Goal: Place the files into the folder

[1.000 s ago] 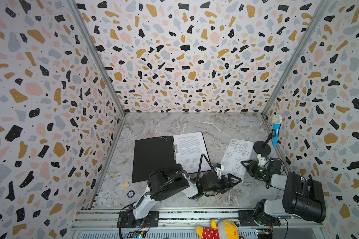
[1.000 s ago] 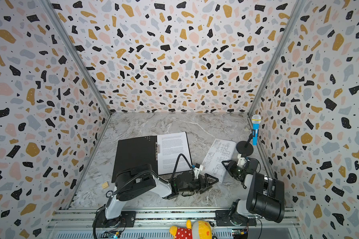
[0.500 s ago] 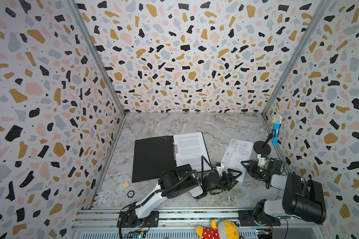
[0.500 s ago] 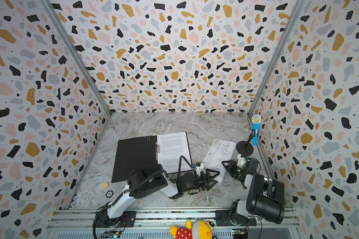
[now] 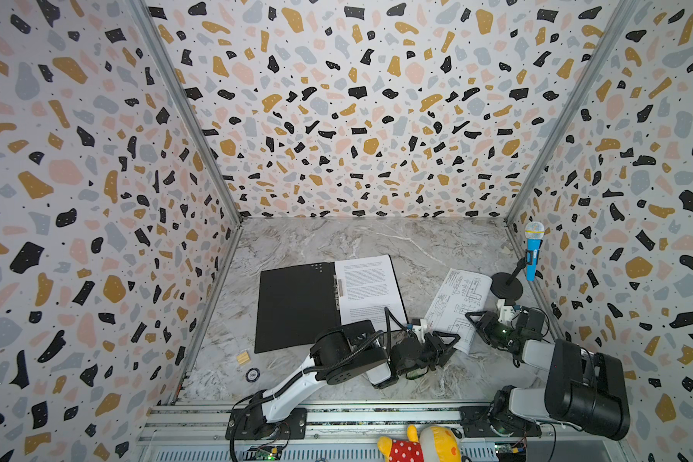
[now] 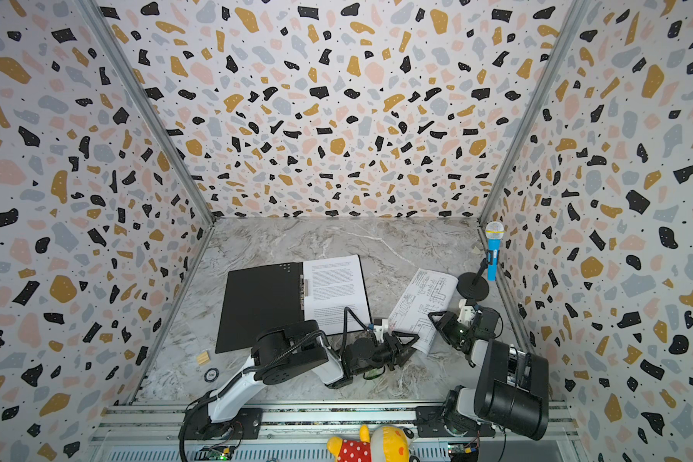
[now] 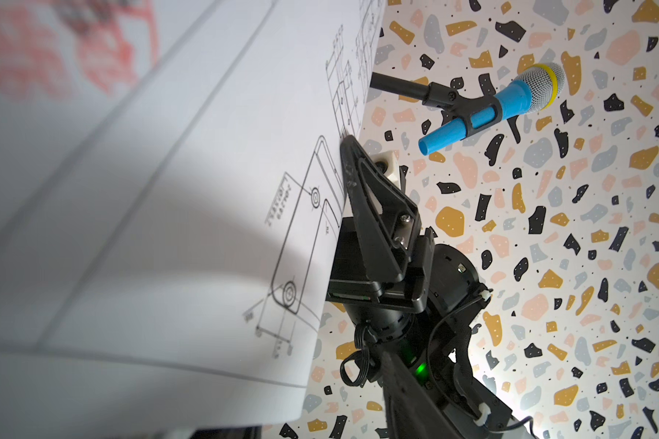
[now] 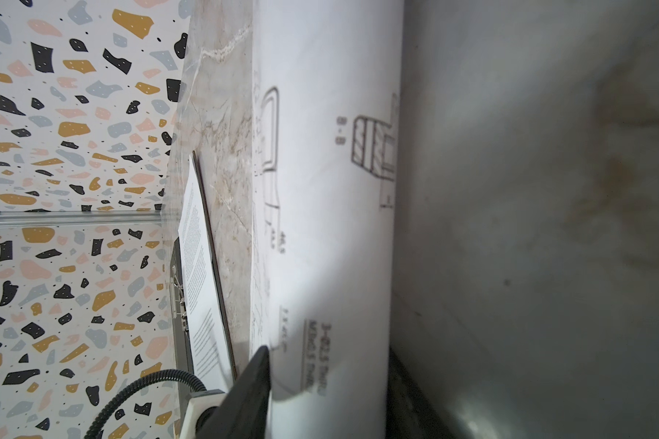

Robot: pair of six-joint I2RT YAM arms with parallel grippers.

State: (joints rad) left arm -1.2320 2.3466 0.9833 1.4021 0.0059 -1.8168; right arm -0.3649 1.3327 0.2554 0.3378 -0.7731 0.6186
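The folder [image 5: 297, 308] [image 6: 261, 308] lies open on the marble floor, black inside up. A printed text sheet [image 5: 371, 288] rests on its right half. To the right, the drawing sheet [image 5: 457, 300] [image 6: 421, 304] [image 7: 168, 190] [image 8: 328, 228] is raised and bowed. My right gripper [image 5: 473, 320] [image 6: 435, 320] [image 7: 342, 144] is part open at its right edge. At the sheet's near corner my left gripper [image 5: 451, 346] [image 6: 411, 344] has its jaws closing on the paper. One of its fingers [image 8: 255, 376] presses the edge. Other files are out of view.
A blue microphone [image 5: 533, 250] on a black round stand [image 5: 507, 286] is just behind the right gripper, by the right wall. A small wooden block [image 5: 243, 357] and a round token [image 5: 252, 375] lie near left. A stuffed toy [image 5: 421, 446] sits on the front rail.
My left arm reached right to the drawing sheet's near corner, and its jaws went from wide open to half open. The right arm and the folder stayed put.
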